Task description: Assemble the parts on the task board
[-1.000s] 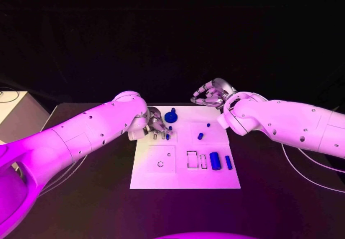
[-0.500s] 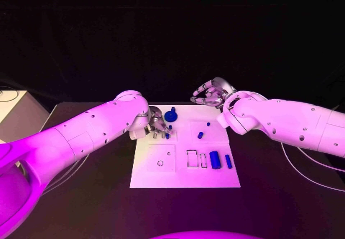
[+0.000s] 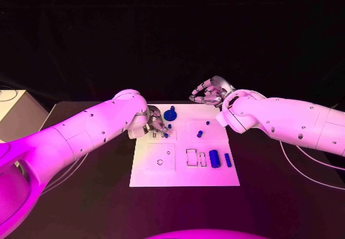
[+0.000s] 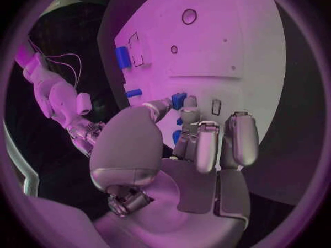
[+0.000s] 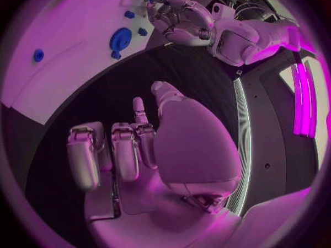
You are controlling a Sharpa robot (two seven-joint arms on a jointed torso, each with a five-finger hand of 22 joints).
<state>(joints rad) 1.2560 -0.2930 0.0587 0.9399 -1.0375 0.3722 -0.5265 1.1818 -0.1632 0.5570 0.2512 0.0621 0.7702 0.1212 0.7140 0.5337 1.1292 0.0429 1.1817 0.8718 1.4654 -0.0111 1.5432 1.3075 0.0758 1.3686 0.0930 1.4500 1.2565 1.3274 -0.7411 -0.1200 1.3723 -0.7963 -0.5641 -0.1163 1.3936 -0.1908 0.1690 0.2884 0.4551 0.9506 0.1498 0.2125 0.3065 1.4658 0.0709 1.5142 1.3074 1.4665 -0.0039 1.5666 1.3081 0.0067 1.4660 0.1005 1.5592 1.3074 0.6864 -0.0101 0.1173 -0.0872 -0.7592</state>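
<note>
A black table [image 3: 86, 209] is set against a dark, unlit backdrop. A pale cabinet [image 3: 18, 117] is placed just beside the table's left edge, and a thin cable [image 3: 7, 94] is seen on top of it.

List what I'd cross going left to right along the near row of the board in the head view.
Small ring → rectangular outline slot → narrow slot → thick blue cylinder → thin blue bar, all on the task board.
</note>
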